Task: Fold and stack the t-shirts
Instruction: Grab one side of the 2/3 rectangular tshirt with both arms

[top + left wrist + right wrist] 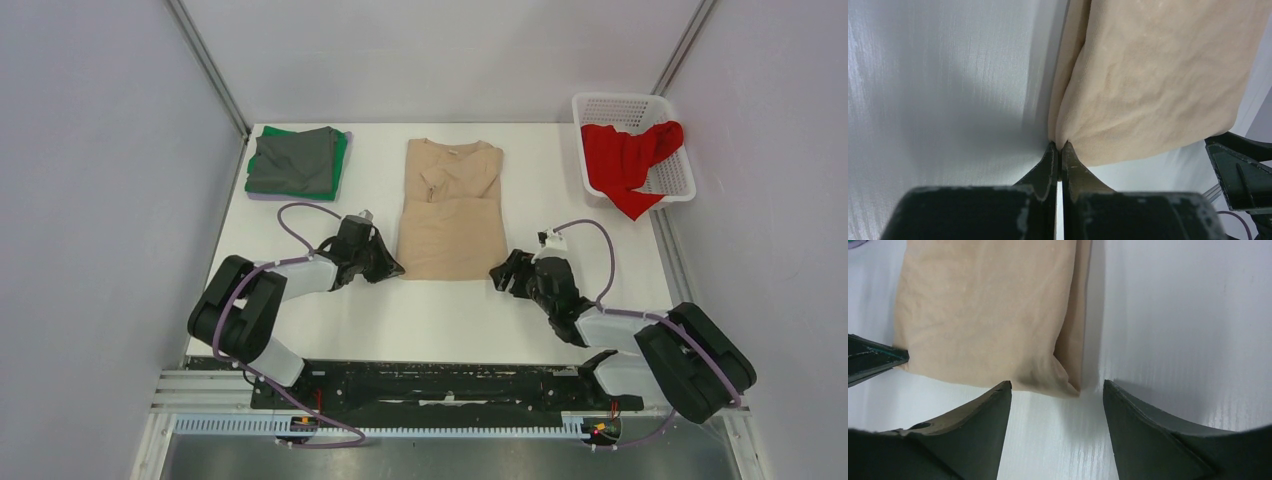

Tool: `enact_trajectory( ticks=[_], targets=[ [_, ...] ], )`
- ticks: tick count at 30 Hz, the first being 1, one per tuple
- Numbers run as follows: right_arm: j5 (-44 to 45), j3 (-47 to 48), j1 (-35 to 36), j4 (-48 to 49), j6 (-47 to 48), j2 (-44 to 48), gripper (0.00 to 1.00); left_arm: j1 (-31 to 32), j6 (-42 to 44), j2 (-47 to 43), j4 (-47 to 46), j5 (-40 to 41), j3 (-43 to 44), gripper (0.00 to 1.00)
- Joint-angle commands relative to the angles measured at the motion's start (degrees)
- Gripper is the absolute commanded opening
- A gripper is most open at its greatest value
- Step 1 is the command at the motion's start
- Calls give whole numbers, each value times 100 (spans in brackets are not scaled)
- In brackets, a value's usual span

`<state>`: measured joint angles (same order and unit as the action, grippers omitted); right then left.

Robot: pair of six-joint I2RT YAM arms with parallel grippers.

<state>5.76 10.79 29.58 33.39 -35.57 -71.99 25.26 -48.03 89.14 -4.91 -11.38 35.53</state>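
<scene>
A beige t-shirt (451, 208), its sides folded in, lies flat at the table's middle. My left gripper (395, 270) is shut on its near left hem corner, and the cloth (1148, 80) puckers at the fingertips. My right gripper (497, 274) is open just before the near right hem corner (1068, 382), apart from the cloth. A folded dark grey t-shirt (293, 160) lies on a green one (342, 150) and a lavender one (262, 196) at the back left. A red t-shirt (630, 160) hangs over the basket.
A white lattice basket (625, 107) stands at the back right corner of the white table (450, 320). Grey walls close the table in on the left, right and back. Both arm bases sit on a rail at the near edge.
</scene>
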Motion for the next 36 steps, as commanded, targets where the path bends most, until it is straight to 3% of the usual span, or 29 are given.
enact_trajectory(
  ticks=[1,4,6,11,18,26,36],
  targets=[
    [333,-12,93,32,-307,-267,68,85,-66,147,332,223,-184,2],
    [424,-12,135,-34,-492,-397,60,95,-84,107,331,241,-206,2],
    [521,-23,158,-201,-547,-411,49,94,-84,54,353,265,-231,2],
    [636,-126,214,-714,-443,-238,0,102,-75,-106,460,407,-313,2],
    [213,-369,513,-697,336,256,0,415,-116,-522,769,669,-584,2],
    [-154,-576,1065,-1300,745,1399,0,1067,-335,-1693,1618,1251,-877,2],
    [-558,-361,2298,-3609,456,3555,0,2531,-1375,-4341,3931,1962,-911,2]
  ],
)
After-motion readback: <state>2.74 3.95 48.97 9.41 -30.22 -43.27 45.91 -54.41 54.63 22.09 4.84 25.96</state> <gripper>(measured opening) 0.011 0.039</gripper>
